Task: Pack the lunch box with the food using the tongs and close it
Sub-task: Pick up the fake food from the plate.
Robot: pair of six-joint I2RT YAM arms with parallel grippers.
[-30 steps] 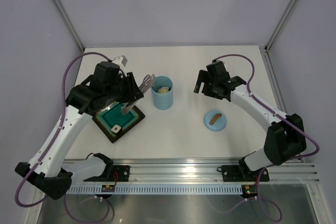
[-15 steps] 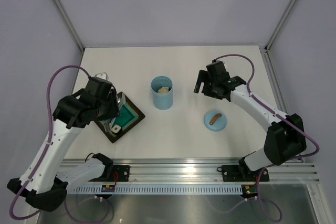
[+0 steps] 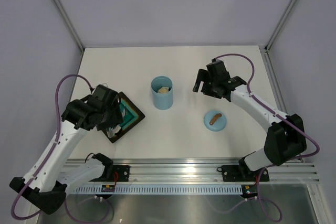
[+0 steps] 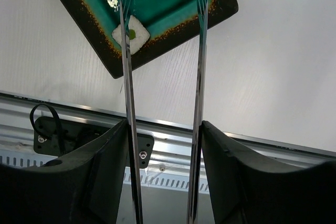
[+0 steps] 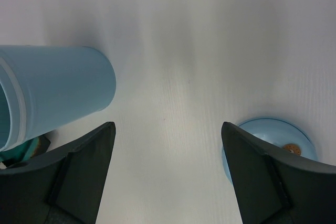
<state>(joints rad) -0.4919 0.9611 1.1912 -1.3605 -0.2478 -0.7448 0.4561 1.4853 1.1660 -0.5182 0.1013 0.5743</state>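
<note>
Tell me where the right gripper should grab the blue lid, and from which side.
Take the brown handle on top of the lid, coming straight down from above. The lid lies flat on the table, handle up, and its rim sits too low to pinch. The handle looks like a narrow diagonal bar, so the open right gripper should probably close across its short width.

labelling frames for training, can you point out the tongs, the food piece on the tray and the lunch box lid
tongs (image 4: 128, 103), left wrist view, on one slim metal arm
food piece (image 4: 137, 36), left wrist view, on its white edge
lunch box lid (image 3: 214, 119), top external view, on its brown handle
</note>
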